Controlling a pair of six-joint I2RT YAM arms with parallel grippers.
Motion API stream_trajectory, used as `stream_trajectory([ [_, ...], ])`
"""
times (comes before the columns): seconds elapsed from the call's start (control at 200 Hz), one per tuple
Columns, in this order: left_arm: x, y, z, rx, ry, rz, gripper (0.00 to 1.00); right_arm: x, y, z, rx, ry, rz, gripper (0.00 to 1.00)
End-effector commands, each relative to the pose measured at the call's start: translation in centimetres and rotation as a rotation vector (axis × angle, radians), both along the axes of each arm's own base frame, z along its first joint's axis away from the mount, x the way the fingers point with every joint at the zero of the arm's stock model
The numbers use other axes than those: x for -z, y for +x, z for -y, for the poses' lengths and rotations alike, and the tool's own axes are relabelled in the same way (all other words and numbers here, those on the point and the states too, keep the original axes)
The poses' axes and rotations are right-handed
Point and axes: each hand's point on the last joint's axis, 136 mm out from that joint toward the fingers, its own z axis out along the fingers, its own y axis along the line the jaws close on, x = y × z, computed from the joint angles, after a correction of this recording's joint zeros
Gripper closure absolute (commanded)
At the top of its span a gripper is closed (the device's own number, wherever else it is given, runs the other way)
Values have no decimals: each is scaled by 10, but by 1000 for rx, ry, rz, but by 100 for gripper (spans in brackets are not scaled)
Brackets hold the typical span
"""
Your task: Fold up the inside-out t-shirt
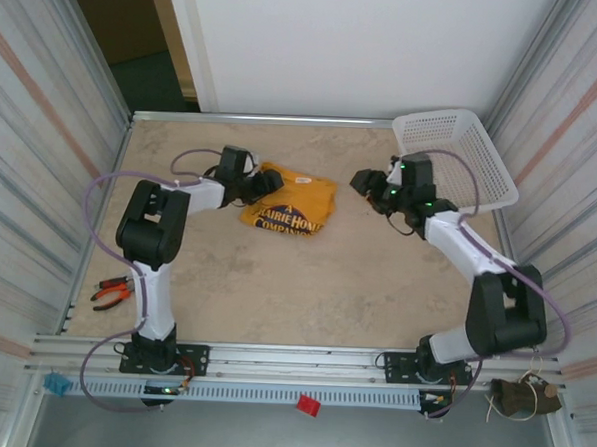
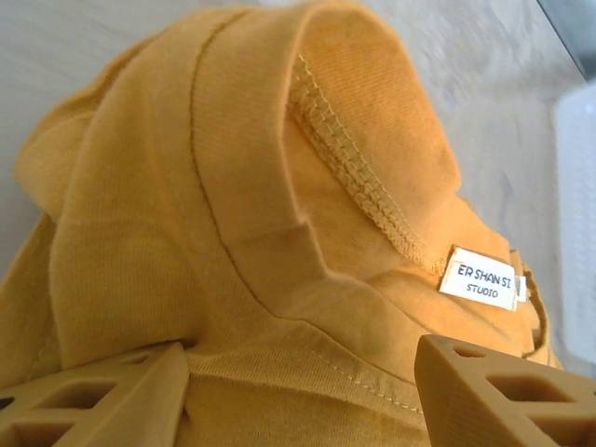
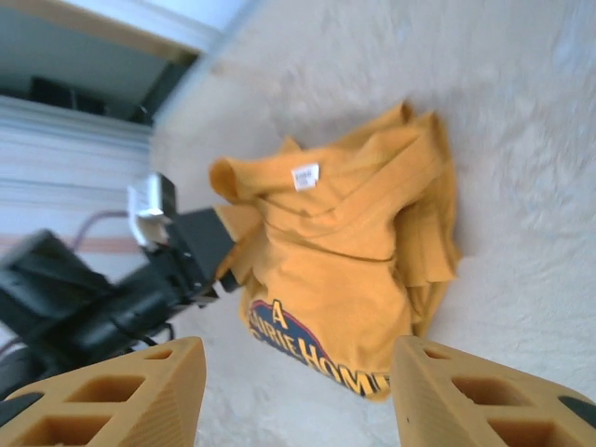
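Left claw (image 1: 263, 186) sits at the left edge of the inside-out t-shirt (image 1: 291, 205). In its own wrist view its fingers (image 2: 112, 391) stand wide apart with bunched cloth of the t-shirt (image 2: 233, 186) lying between them, and no pinch on the cloth can be seen. Right claw (image 1: 362, 180) hovers just right of the t-shirt, apart from it. Its wrist view shows the fingers (image 3: 121, 391) spread wide with nothing between them, and the t-shirt (image 3: 345, 233) lies beyond them with the left claw (image 3: 200, 247) at its far side. The t-shirt is a loosely folded, mustard-yellow heap, with yellow lettering on a dark blue patch showing on its near part. Its neck seam is humped up beside a small white label (image 2: 480, 279) reading "ER SHAN SI STUDIO". Under the t-shirt spreads the worktop (image 1: 305, 284), a pale beige, marbled surface that is bare near and far of the cloth. A white mesh basket (image 1: 487, 168) stands right of the t-shirt and farther back, well apart from it. Orange-handled pliers (image 1: 113, 292) lie left of the t-shirt and nearer, by the worktop's edge. Nearer than the t-shirt runs a metal rail (image 1: 301, 359) carrying both arm bases. Striped corrugated panels close in left (image 1: 34, 120) and right (image 1: 584, 118) of the t-shirt. A white board (image 1: 368, 47) rises behind it, with a dark opening (image 1: 119, 24) back and to its left.
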Motion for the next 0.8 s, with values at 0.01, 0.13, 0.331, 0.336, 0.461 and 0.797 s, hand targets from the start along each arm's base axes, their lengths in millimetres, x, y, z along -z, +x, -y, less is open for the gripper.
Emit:
stream_trajectory([
  [0.01,21,-9,-64,-114,157,-85,35,-9,-19,25,12,-53,-16,46],
  [0.13,11,2,-121,-189,220,-70,35,-16,-34,52,67,-120,1,38],
  [0.331,-67,34,-164,-71,285,117,31,-16,-49,92,144,-175,-1,20],
  [0.336,-69,34,-163,-61,285,122,31,-15,-49,94,147,-179,-2,19],
  [0.461,-131,24,-142,58,287,227,20,-12,-52,117,189,-319,6,1],
  [0.797,-193,-57,-166,-156,592,632,1,11,-35,208,479,-844,126,1],
])
